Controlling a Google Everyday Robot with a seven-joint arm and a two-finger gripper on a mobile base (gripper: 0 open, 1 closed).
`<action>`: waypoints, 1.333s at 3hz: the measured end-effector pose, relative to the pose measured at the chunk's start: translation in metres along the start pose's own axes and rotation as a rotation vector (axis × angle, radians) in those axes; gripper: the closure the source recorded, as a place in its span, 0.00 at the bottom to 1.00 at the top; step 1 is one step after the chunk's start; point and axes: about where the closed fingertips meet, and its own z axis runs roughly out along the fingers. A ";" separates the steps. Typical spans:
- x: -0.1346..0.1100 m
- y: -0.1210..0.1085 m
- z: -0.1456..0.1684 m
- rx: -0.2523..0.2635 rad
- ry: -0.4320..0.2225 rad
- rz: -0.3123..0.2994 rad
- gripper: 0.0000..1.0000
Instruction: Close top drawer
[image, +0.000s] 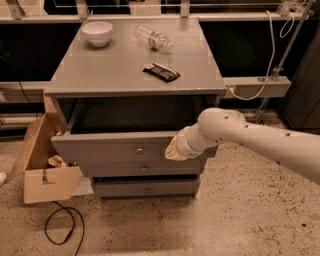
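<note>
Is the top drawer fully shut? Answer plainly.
No, the top drawer stands pulled out, its dark inside exposed, with the end effector at the right part of its front panel.

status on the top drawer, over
The end effector at top drawer front, right of knob. Drawer partly open. Left of it a cardboard box, not in path.

The arm (260, 142) is a thick, smooth white tube with a rounded joint, dotted with small dark holes. Its wrist narrows into white rings and ends in the cream-yellow gripper (173, 150), at the front of the top drawer (110, 149).
</note>
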 end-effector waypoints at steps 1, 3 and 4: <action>0.000 0.000 0.000 0.000 0.000 0.000 1.00; -0.013 -0.053 0.013 0.118 -0.029 -0.008 1.00; -0.014 -0.055 0.015 0.118 -0.028 -0.010 1.00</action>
